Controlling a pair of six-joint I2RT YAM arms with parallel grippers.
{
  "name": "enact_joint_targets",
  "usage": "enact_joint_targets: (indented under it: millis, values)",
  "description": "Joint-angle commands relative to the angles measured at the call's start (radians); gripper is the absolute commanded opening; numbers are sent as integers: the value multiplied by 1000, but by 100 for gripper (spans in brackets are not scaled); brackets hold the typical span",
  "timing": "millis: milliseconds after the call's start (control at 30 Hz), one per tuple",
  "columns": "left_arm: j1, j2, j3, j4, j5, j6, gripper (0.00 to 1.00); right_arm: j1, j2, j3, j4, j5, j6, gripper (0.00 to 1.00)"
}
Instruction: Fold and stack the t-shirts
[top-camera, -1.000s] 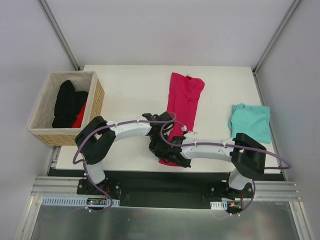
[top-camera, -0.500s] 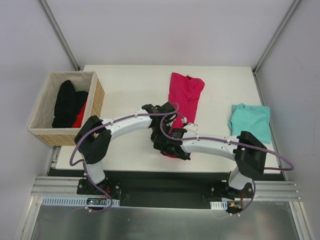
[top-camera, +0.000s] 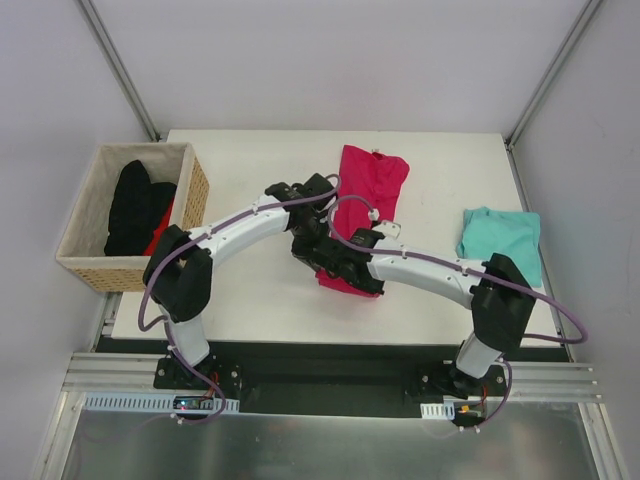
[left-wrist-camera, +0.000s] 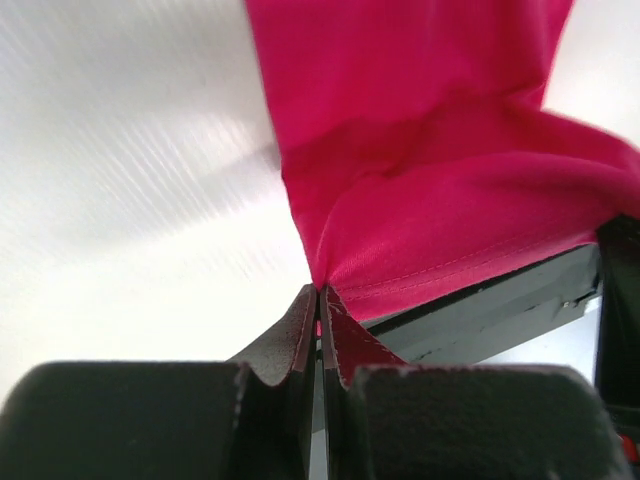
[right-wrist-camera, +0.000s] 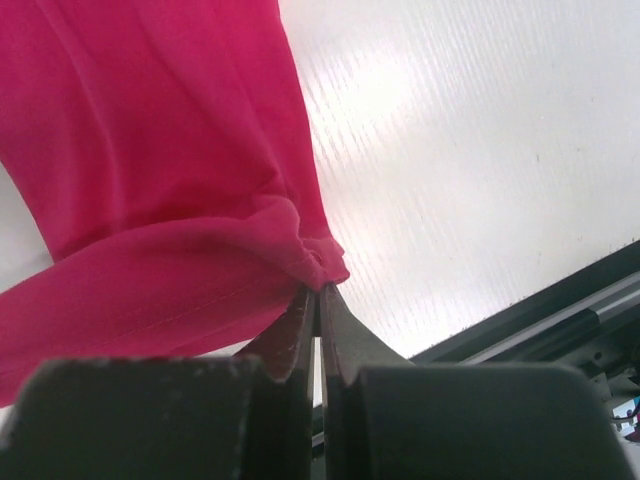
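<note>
Left gripper (left-wrist-camera: 318, 300): clenched on a hem corner of the pink t-shirt (top-camera: 368, 190).
Right gripper (right-wrist-camera: 318, 295): clamped on the other hem corner.
Pink t-shirt: middle of table (top-camera: 250, 300), near end raised.
Teal t-shirt (top-camera: 500, 243): table's right edge.

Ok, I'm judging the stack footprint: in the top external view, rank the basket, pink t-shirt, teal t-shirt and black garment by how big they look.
1. basket
2. pink t-shirt, though its near end is partly hidden
3. teal t-shirt and black garment: these two look about alike, so they are not ranked against each other
</note>
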Motion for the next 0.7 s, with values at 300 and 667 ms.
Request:
enact_joint_targets:
  millis: [300,667]
  values:
    - [86,186,364,-145,3,111,0,-147,52,136,-9,74,-177,1]
    - [115,250,421,-148,15,107,0,-259,87,156,60,62,-293,1]
